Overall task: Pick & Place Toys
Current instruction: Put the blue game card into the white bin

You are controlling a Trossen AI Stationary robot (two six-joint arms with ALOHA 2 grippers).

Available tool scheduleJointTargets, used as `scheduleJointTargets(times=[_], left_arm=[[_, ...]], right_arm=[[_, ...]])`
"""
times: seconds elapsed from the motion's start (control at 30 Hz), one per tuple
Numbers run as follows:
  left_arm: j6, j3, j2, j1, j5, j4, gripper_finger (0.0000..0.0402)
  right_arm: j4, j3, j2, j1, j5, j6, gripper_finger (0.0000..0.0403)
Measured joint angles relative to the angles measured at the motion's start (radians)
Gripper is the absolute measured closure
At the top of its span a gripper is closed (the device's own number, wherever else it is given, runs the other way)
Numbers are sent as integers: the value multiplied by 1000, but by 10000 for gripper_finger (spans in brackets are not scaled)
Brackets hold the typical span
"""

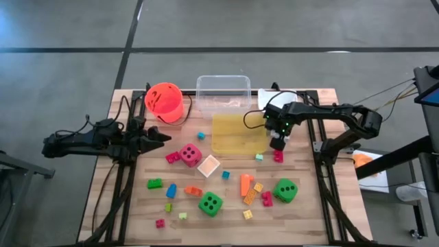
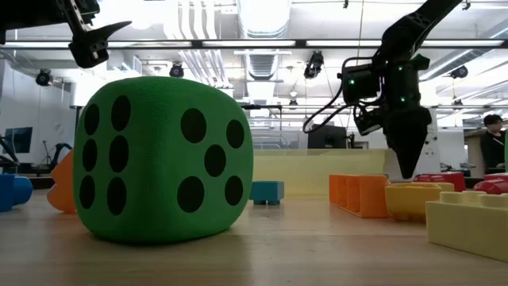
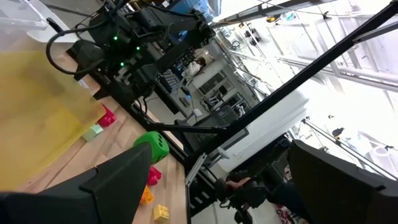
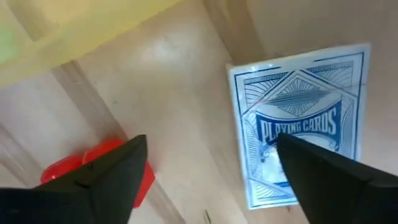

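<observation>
Wooden table (image 1: 226,206): carried all items below.
Left gripper (image 1: 161,137): hung over the table's left side, near the orange bucket (image 1: 164,101); fingers spread wide, held nothing.
Right gripper (image 1: 278,145): pointed down just off the yellow tray's right front corner; fingers wide apart in the right wrist view, gripped nothing.
Yellow tray (image 1: 238,134): lay mid-table, in front of the clear tray (image 1: 223,91).
Green dice (image 1: 211,203) (image 1: 285,190): sat at the front, well apart.
Pink die (image 1: 190,154): sat left of the yellow tray.
Playing-card box (image 4: 298,124): lay flat on the wood under the right gripper.
Red block (image 1: 278,157): rested on the table directly below the right gripper, beside one finger, not in the yellow tray.
Small blocks (image 1: 171,191): lay scattered across the front of the table, between the dice.
</observation>
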Motion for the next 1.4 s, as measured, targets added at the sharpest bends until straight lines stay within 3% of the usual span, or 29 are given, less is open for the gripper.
scheduleJointTargets(times=[0.23,0.43,0.87,1.4], left_arm=[[0,0,0,0,7,0,31],[0,0,0,0,8,0,31],[-13,0,0,0,23,0,31],[-26,0,0,0,37,0,31]], right_arm=[[-84,49,-1,0,2,14,19],[-54,72,2,-3,124,-71,19],[96,26,61,-107,90,-156,19],[102,15,119,-89,122,-154,19]])
